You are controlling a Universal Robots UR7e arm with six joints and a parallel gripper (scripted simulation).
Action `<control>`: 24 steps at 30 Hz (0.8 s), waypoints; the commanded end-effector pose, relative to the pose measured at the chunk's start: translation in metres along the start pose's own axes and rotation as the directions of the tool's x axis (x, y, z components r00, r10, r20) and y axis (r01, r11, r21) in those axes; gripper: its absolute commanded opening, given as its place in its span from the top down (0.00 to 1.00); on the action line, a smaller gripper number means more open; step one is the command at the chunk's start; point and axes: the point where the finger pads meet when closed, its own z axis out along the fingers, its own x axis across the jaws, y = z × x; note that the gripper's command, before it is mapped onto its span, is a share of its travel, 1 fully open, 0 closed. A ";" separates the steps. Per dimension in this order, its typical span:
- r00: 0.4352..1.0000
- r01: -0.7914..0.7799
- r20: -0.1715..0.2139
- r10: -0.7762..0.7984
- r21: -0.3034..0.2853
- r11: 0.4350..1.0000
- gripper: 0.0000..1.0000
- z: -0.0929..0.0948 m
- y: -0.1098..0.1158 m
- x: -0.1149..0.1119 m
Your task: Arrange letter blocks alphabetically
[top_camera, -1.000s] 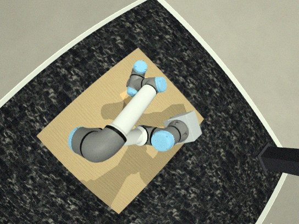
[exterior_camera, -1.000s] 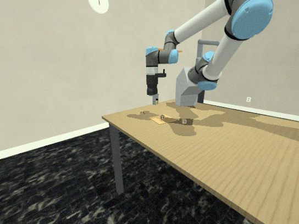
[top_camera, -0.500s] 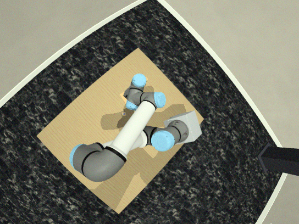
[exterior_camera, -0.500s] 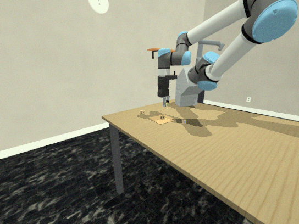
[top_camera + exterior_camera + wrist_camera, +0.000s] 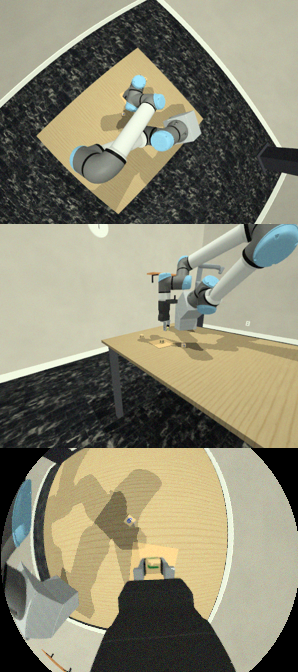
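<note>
Exterior view, near to far. Desk (image 5: 82,115) (image 5: 219,378) (image 5: 195,508) runs from lower right of frame to the centre, arm shadows across it. Blue-letter block (image 5: 123,113) (image 5: 183,345) (image 5: 129,521) is nearest of the blocks, right of the mat, off it and apart from it. Can't read its letter.

Mat (image 5: 121,96) (image 5: 159,345) (image 5: 170,553) lies flat on the desk, mid-frame; mostly under the arm in the top view. Mat block (image 5: 161,341) sits on it, dark marks on its side faces, top too small to read. Left block (image 5: 141,336) is on the desk, left of the mat and off it.

Gripper (image 5: 166,328) (image 5: 152,562) points down above the desk, clamped on the green-letter block (image 5: 167,328) (image 5: 153,564). Wrist view has that block between both fingers, green mark facing the camera, letter not legible. Block is up in the air, not on the mat.

Arm (image 5: 134,129) (image 5: 219,246) reaches in from upper right; grey base (image 5: 195,123) (image 5: 182,324) (image 5: 50,608) stands behind the gripper, to its right. Farther back: orange shelf (image 5: 153,273), clock (image 5: 98,229) on the wall at top left.
</note>
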 end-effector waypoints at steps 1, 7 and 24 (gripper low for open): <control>1.000 -0.002 -0.002 0.002 -0.002 1.000 0.51 -0.001 0.001 0.000; 1.000 -0.004 0.001 0.004 0.002 1.000 0.51 0.004 0.000 -0.001; 1.000 -0.004 0.001 0.004 0.002 1.000 0.51 0.039 -0.001 -0.002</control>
